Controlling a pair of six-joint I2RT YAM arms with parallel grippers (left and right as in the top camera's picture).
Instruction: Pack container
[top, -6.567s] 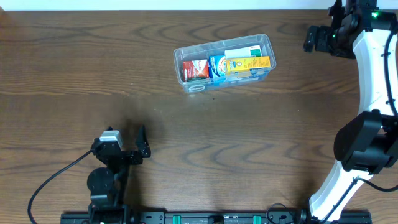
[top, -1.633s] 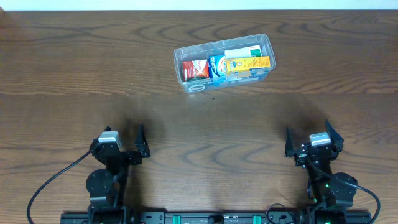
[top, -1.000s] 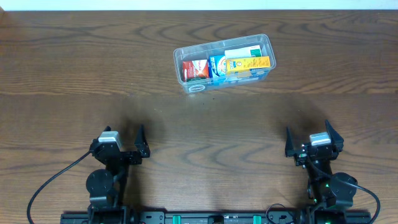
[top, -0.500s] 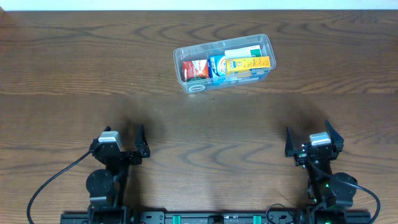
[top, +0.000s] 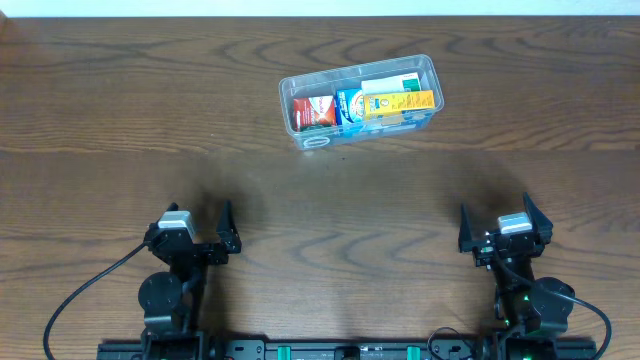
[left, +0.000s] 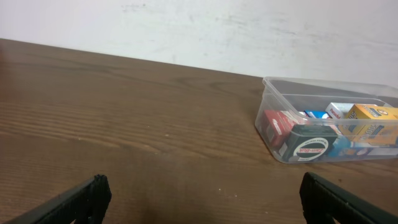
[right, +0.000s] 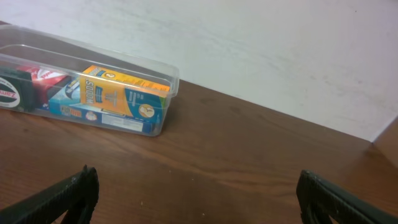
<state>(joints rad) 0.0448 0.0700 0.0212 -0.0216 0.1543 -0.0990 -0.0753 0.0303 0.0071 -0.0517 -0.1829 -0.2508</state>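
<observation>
The container (top: 290, 86), a clear tub with rounded corners, lies at the back of the table, tilted a little. It holds a red box (top: 313, 111), a blue box (top: 349, 106) and a yellow box (top: 400, 103). The left wrist view shows the container (left: 271, 129) to the right and ahead; in the right wrist view the container (right: 163, 118) stands at the left. My left gripper (top: 194, 226) rests open near the front left edge with nothing between its fingers. My right gripper (top: 494, 218) rests open at the front right, also with nothing in it.
A white wall (left: 199, 31) runs behind the table's far edge. A black cable (top: 85, 290) trails from the left arm's wrist. The arms' mounting rail (top: 330, 350) lies along the front edge.
The right arm was stretched to the far right corner in the earliest frame and has since folded back to the front right. Over the last second nothing has moved.
</observation>
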